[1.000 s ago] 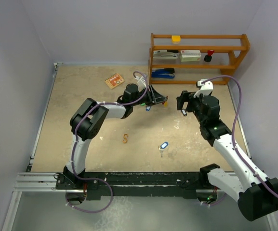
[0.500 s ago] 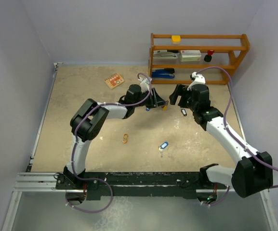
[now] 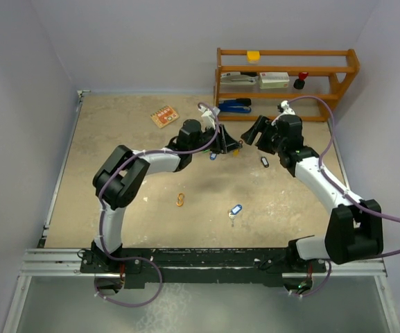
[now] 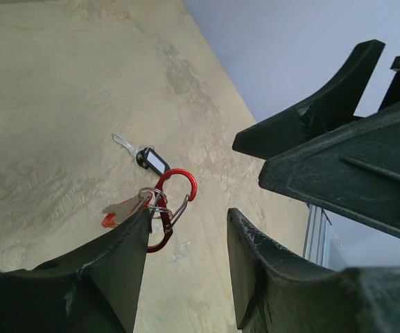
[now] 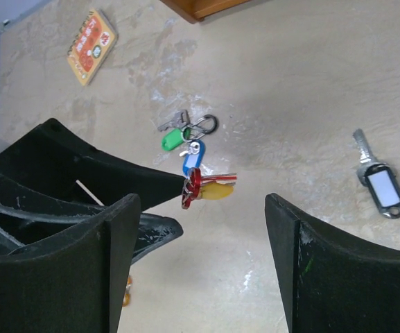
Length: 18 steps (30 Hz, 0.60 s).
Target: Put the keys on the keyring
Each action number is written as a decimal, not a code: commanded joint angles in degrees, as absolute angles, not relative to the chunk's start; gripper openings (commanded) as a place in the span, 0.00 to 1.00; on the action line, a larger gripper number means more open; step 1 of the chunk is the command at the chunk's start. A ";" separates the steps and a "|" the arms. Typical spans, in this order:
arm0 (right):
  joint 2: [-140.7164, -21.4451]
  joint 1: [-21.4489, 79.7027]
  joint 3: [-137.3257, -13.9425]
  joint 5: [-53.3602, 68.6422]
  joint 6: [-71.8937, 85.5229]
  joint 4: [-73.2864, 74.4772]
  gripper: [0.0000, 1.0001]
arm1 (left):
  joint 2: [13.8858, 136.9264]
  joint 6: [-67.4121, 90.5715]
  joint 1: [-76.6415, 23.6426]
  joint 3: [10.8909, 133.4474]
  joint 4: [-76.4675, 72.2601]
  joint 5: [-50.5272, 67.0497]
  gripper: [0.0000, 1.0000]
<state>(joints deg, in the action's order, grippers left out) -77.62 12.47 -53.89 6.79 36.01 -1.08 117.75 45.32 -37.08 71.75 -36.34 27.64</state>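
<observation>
The keyring is a red carabiner [image 4: 189,182] [image 5: 193,186] standing against the tip of one finger of my left gripper [image 4: 189,216] [image 3: 229,146]. That gripper's jaws stand apart with only bare table between them. A blue-tagged key [image 5: 193,158] and a green-tagged key [image 5: 173,139] lie on the table to the left of the keyring; a yellow-tagged key is at the keyring, and a red tag [image 4: 113,216] shows beside it. My right gripper [image 5: 201,202] [image 3: 252,133] hovers open just right of the keyring, holding nothing. A white-tagged key [image 5: 380,187] [image 3: 263,162] and another blue-tagged key [image 3: 235,209] lie loose on the table.
A wooden shelf [image 3: 286,76] with a stapler and boxes stands right behind both grippers. An orange card [image 3: 164,116] lies at the back left. A small orange clip [image 3: 180,200] lies in front of the left arm. Walls close the table on three sides.
My right arm has swung left and towards the back, bringing its gripper close to the left one, and its jaws have narrowed a little. The left gripper has stayed in place, its jaws slightly wider.
</observation>
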 commanded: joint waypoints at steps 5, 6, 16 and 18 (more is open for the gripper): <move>-78.66 11.00 -53.58 15.26 41.39 -6.84 0.73 | 113.58 41.11 -38.36 70.66 -42.41 28.71 0.45; -78.93 10.93 -53.54 15.63 41.75 -7.04 0.72 | 113.45 40.82 -38.52 70.66 -42.54 28.84 0.45; -81.73 10.21 -52.94 17.96 43.06 -7.55 0.66 | 111.22 38.75 -39.29 68.57 -45.43 28.88 0.45; -81.76 10.17 -52.55 18.13 43.07 -7.58 0.64 | 110.86 38.82 -39.29 68.09 -46.26 28.56 0.45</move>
<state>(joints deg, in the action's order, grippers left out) -82.21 10.57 -53.04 16.19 42.09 -5.50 115.18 40.66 -39.09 68.79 -40.05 28.14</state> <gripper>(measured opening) 0.658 0.451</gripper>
